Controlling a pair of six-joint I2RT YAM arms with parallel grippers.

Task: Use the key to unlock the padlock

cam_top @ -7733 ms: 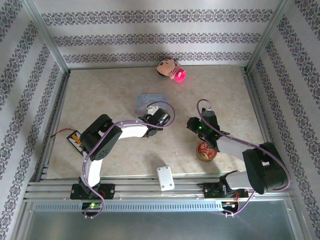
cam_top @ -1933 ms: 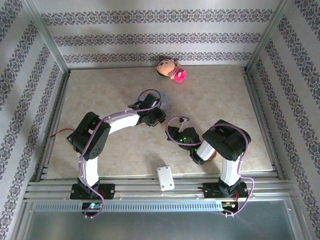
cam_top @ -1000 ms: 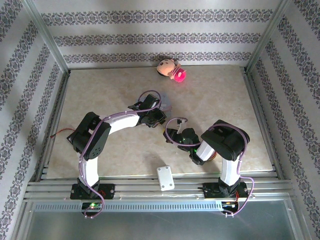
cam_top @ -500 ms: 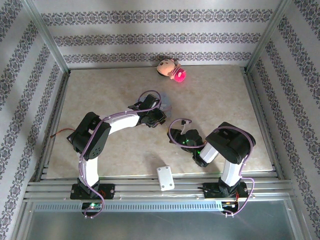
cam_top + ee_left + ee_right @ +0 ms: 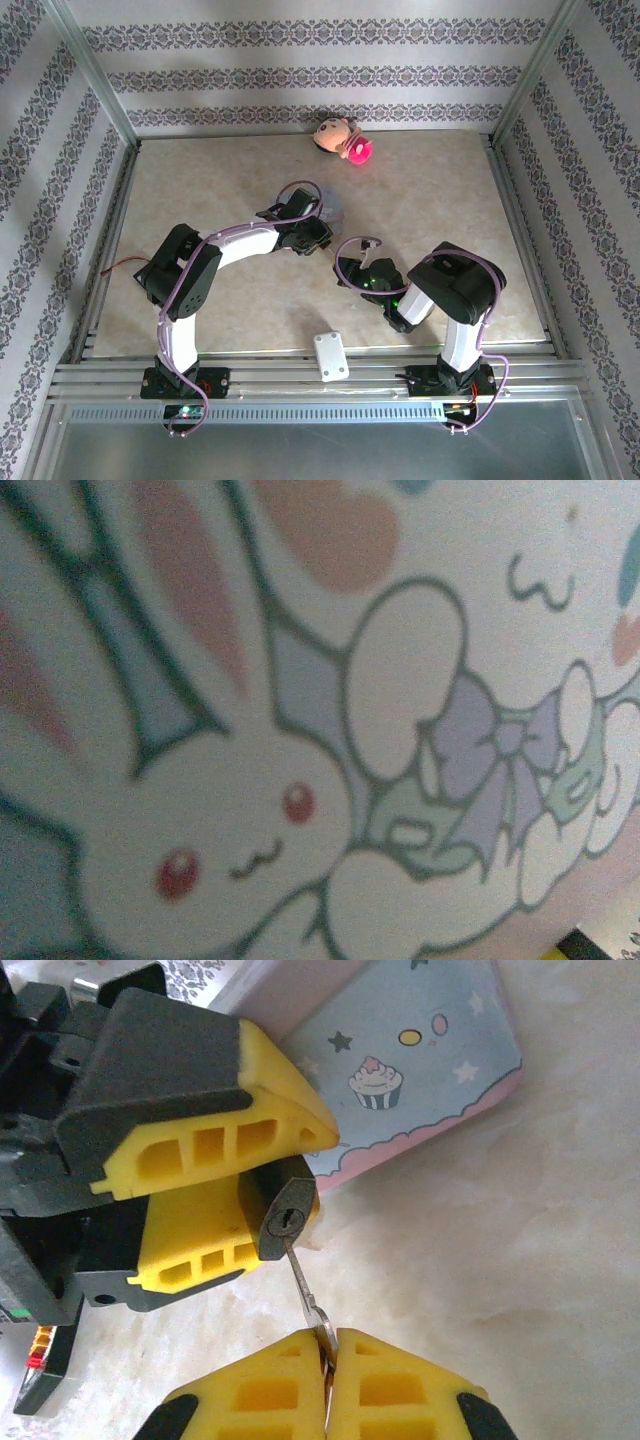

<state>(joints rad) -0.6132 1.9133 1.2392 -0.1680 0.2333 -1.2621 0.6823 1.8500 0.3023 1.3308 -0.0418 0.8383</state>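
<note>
The padlock, small and dark grey, is clamped between the yellow fingers of my left gripper, its keyhole face toward the right wrist camera. My right gripper is shut on the head of a thin silver key. The key's tip touches the padlock's face at the lower rim of the keyhole; I cannot tell if it has entered. From above, the left gripper and right gripper meet mid-table. The padlock's shackle is hidden.
A pale-blue tin with cupcake and star prints lies just behind the padlock; its rabbit-printed lid sits close under the left wrist camera. A doll's head with a pink ball lies at the back. A white block rests near the front rail.
The right arm's elbow has shifted left and toward the back, and its gripper has come over to the left gripper. The left arm has risen a little and its gripper has closed further.
</note>
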